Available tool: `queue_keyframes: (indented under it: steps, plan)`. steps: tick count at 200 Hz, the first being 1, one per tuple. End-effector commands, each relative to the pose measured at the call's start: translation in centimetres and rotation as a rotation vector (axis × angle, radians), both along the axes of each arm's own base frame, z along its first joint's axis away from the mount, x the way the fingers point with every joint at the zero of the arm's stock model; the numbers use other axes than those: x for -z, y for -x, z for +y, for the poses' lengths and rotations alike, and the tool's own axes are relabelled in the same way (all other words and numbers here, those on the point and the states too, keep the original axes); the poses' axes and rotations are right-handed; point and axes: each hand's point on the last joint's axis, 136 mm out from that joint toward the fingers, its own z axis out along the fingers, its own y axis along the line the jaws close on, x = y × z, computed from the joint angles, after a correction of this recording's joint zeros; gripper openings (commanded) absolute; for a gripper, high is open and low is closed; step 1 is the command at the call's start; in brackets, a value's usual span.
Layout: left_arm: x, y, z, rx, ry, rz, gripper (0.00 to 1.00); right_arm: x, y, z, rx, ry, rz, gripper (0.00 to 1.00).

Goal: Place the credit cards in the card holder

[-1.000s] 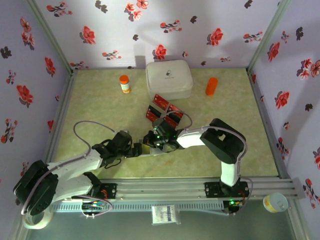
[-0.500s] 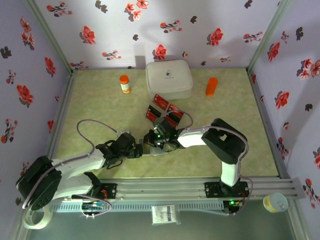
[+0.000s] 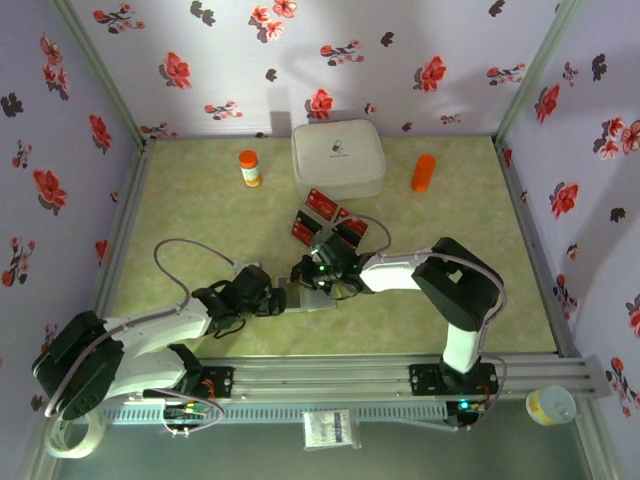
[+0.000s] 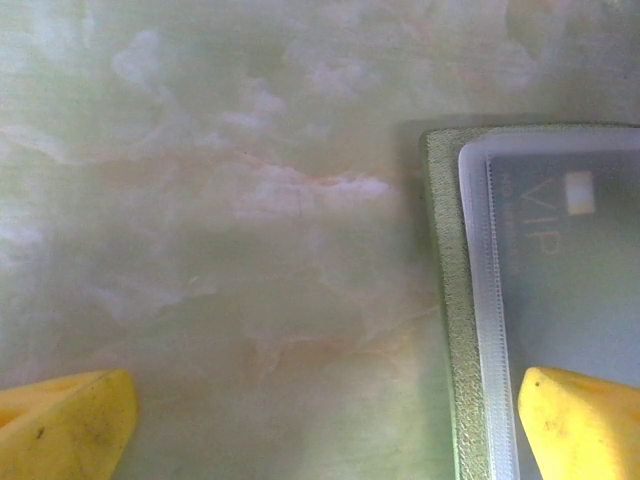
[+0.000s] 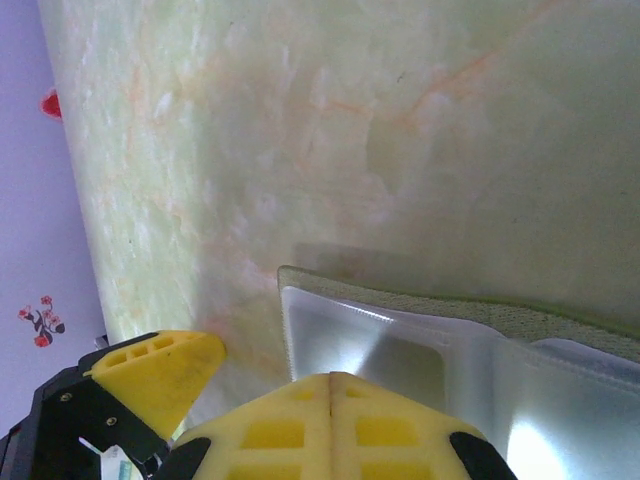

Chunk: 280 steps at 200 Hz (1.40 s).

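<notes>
- Near the front edge of the worktop (image 3: pixel 180 220), about mid-width, you have the card holder (image 3: pixel 303 296) lying open and flat, pale inside facing up
- your left gripper (image 3: pixel 283 300) sits low at the holder's left edge, jaws spread wide, nothing between them but bare worktop and the holder's edge; in the left wrist view the left gripper (image 4: pixel 320 430) has one yellow fingertip (image 4: pixel 65 430) off on the worktop and the other over the holder
- card holder (image 4: pixel 445 300) there shows an olive-green rim and a clear sleeve (image 4: pixel 500 330) with a card marked VIP (image 4: pixel 570 240) under it
- your right gripper (image 3: pixel 312 282) is over the holder from the back side; right wrist view shows the right gripper (image 5: pixel 330 425) with fingers pressed together, no gap, nothing seen pinched, tips over the holder's sleeve; card holder (image 5: pixel 440 335) flat beneath
- loose credit cards (image 3: pixel 321 204), red and dark, lie clustered just behind the right gripper, toward mid-worktop
- white case (image 3: pixel 338 158) at back edge centre; orange bottle (image 3: pixel 249 167) to its left, orange cylinder (image 3: pixel 424 172) to its right
</notes>
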Motion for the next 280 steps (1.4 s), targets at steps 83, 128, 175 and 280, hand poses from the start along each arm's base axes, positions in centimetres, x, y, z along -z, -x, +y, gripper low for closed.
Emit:
queue_keyframes:
  steps: [83,128,175,280]
  plan:
    - [-1.3,-0.1,-2.2,0.033,0.082,0.018,1.0,2.1,0.9,0.3,-0.024,0.024,0.03,0.03]
    - [0.4,0.3,-1.9,0.028,0.056,0.049,1.0,1.7,0.8,0.3,-0.019,0.009,0.029,0.04]
    - [1.7,1.1,-0.4,0.001,0.011,0.079,0.99,-1.2,-0.3,0.3,-0.024,-0.011,-0.016,0.07]
    - [1.9,1.4,0.7,0.0,-0.096,0.123,0.98,-7.3,-4.7,-7.1,-0.039,0.287,-0.242,0.23]
